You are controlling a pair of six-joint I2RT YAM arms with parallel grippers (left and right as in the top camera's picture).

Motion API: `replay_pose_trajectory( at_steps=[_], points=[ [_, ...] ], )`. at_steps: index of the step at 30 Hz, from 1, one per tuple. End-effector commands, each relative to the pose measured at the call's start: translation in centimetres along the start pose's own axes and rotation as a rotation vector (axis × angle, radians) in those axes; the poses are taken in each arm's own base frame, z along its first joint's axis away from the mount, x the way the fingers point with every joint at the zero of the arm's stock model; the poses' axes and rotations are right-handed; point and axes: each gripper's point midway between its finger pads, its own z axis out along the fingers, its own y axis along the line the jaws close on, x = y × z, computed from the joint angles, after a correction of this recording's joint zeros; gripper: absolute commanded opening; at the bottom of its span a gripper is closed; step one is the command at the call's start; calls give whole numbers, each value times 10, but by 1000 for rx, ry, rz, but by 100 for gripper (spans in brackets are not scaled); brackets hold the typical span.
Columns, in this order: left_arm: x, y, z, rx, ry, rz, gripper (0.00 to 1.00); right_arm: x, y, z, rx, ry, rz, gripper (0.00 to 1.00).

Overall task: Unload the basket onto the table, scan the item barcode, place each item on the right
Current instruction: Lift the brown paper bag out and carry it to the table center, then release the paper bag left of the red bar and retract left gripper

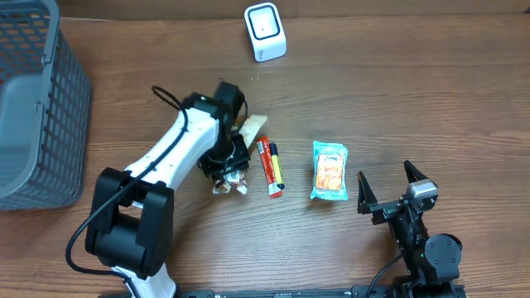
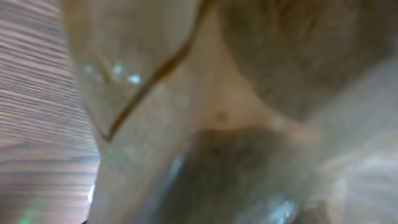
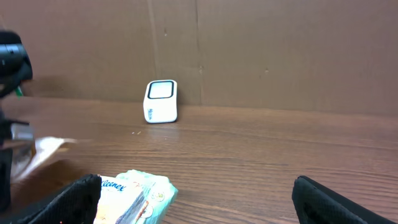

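Note:
A crinkly tan and clear packet [image 1: 252,125] is held left of centre above the table, its ends sticking out from under my left gripper [image 1: 229,163]. That gripper carries the packet through the air and looks shut on it. In the left wrist view the packet [image 2: 186,93] fills the frame as a blur, and the fingers are hidden. The white barcode scanner [image 1: 265,31] stands at the back of the table and also shows in the right wrist view as the scanner [image 3: 161,101]. My right gripper [image 1: 389,189] rests near the front right, open and empty, beside the tissue pack [image 1: 330,170].
A red pen [image 1: 267,169] and a yellow marker [image 1: 278,165] lie just right of the packet. A grey mesh basket [image 1: 33,108] stands at the far left. The tissue pack [image 3: 134,196] lies by my right gripper's [image 3: 199,194] left finger.

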Motion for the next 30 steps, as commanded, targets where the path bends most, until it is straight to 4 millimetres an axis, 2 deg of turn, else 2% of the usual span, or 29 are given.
replay_pose_trajectory(
  at_steps=[1,4,5,7,12,18,22,26,27,30],
  points=[
    [6,-3,14,-28,-30,-59,4,3,-2,0,11,2,-3,100],
    [10,-14,21,-17,-58,-13,4,3,-2,0,11,2,-2,100],
    [11,-16,21,-21,-69,-2,12,3,-2,0,11,2,-3,100],
    [12,-19,21,-25,-81,13,57,3,-2,0,11,2,-3,100],
    [11,-19,20,-24,-82,56,69,3,-2,0,11,2,-3,100],
    [8,-22,6,-27,-79,102,82,3,-2,0,11,2,-3,100],
    [3,-30,-13,-23,-99,157,83,3,-2,0,11,2,-3,100],
    [-3,-43,-31,2,-133,207,77,3,-2,0,11,2,-3,100],
    [-3,-45,-32,5,-138,217,72,3,-2,0,11,2,-3,100],
    [-5,-42,-29,-31,-160,234,34,3,-2,0,11,2,-3,100]
  ],
)
